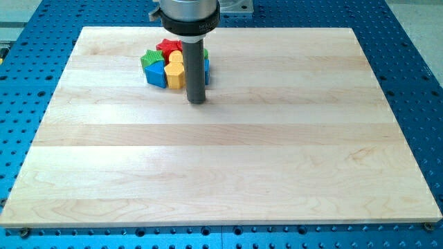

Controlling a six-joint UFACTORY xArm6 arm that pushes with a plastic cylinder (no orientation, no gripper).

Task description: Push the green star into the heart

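Lying near the board's top edge, left of its middle, the green star (pixel 149 57) is seen at the left end of a tight cluster of blocks; only its upper points can be made out, and it is touched below by a blue block (pixel 156 74) whose shape cannot be told with certainty; a red star (pixel 168 47) is pressed against it on the view's right and slightly above; a yellow block (pixel 176 70), possibly the heart though its outline is not clear, is set just right of the blue one and below the red star; a sliver of blue and green is glimpsed at the cluster's right side, mostly hidden behind the rod. My tip (pixel 197 102) is placed on the wooden board (pixel 228 166) just below and right of the cluster, close beside the yellow block and apart from the green star, with the other blocks between them; no gripper is carried, so nothing is spread or pinched; the rod is held upright under a grey mount (pixel 190 15) at the top edge; the board is surrounded by a blue perforated bench (pixel 422 62).
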